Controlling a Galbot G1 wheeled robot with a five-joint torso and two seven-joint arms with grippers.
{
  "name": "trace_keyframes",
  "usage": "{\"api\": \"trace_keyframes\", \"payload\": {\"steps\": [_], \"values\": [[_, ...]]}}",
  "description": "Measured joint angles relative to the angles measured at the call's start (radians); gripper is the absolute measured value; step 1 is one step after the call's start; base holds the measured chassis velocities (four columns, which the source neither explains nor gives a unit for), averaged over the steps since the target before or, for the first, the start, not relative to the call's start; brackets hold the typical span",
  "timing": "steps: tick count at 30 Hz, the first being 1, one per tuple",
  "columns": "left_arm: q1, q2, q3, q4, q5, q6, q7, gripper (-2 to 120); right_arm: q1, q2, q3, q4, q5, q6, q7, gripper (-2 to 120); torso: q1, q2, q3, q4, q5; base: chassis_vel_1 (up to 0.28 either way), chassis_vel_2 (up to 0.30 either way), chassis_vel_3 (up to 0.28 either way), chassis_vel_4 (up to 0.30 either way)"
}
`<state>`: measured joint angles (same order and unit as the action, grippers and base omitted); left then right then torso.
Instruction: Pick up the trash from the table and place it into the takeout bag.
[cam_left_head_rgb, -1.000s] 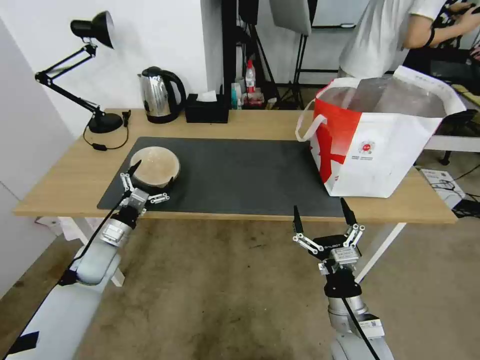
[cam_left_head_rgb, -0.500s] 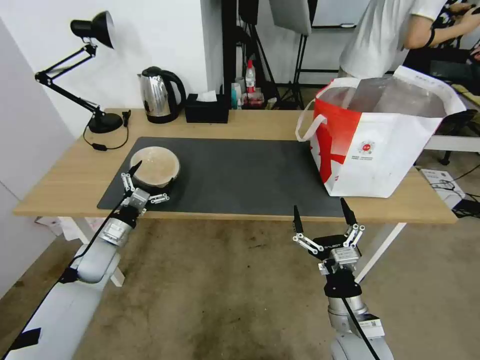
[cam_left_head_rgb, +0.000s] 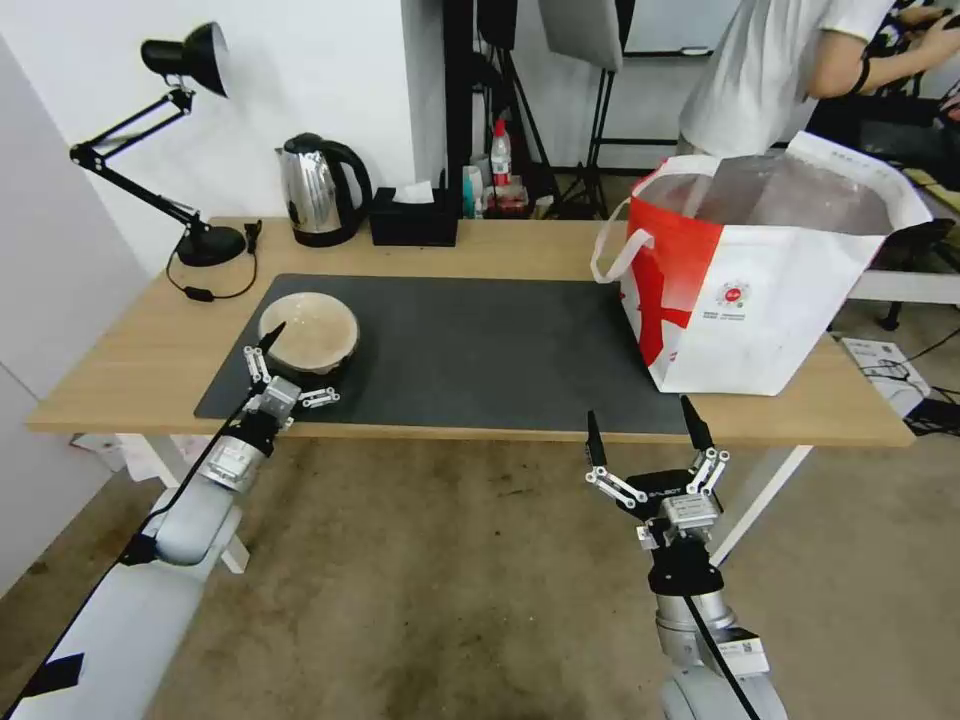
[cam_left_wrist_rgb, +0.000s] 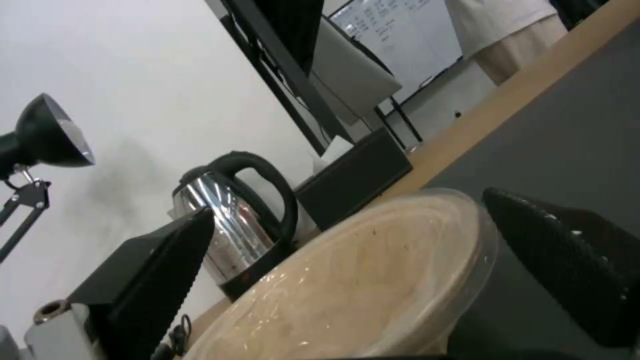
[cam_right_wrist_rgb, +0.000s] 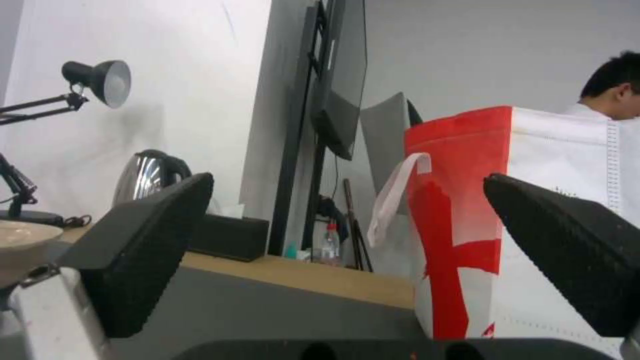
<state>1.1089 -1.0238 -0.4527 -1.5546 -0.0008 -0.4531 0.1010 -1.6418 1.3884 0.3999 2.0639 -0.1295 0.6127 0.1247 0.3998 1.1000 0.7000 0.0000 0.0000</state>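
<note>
We see the left gripper (cam_left_head_rgb: 303, 361) spread wide at the bowl (cam_left_head_rgb: 309, 332), one finger on each side of its near rim, not yet pinching. Bowl sits on the mat's left end, bag (cam_left_head_rgb: 760, 290) far right. Right gripper (cam_left_head_rgb: 645, 425) spread, idle just off the table (cam_left_head_rgb: 140, 340) edge.

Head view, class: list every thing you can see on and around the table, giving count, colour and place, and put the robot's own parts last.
Beige pulp bowl: one, beige, on the mat's left end.
Large boxy white takeout bag with red side panel: one, white and red, standing open on the table's right end.
Dark grey mat: one, dark grey, along the table's middle.
Light-wood table: one, light wood with white legs.
Steel kettle with black handle: one, at the back edge.
Black tissue box: one, beside the kettle.
Black desk lamp: one, back left corner.
Left gripper: one, open around the bowl's near rim.
Right gripper: one, open, just off the table's front edge.
</note>
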Motion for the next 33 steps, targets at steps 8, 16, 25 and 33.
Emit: {"api": "trace_keyframes", "payload": {"steps": [8,16,25,33], "values": [[-0.009,0.003,0.011,0.004,-0.001,0.001,0.0,100,0.0,0.0,0.0,0.0,0.0,0.0,0.0,100,0.0,0.0,0.0,0.0,0.0,0.0,0.0,0.0,0.0],[-0.01,0.01,0.018,0.013,-0.002,0.001,0.012,100,0.0,0.0,0.0,0.0,0.0,0.0,0.0,100,0.0,0.0,0.0,0.0,0.0,0.0,0.0,0.0,0.0],[-0.018,0.021,0.023,0.036,-0.002,0.001,0.019,100,0.0,0.0,0.0,0.0,0.0,0.0,0.0,100,0.0,0.0,0.0,0.0,0.0,0.0,0.0,0.0,0.0],[-0.018,0.022,0.022,0.042,0.001,0.0,0.02,100,0.0,0.0,0.0,0.0,0.0,0.0,0.0,100,0.0,0.0,0.0,0.0,0.0,0.0,0.0,0.0,0.0]]}}
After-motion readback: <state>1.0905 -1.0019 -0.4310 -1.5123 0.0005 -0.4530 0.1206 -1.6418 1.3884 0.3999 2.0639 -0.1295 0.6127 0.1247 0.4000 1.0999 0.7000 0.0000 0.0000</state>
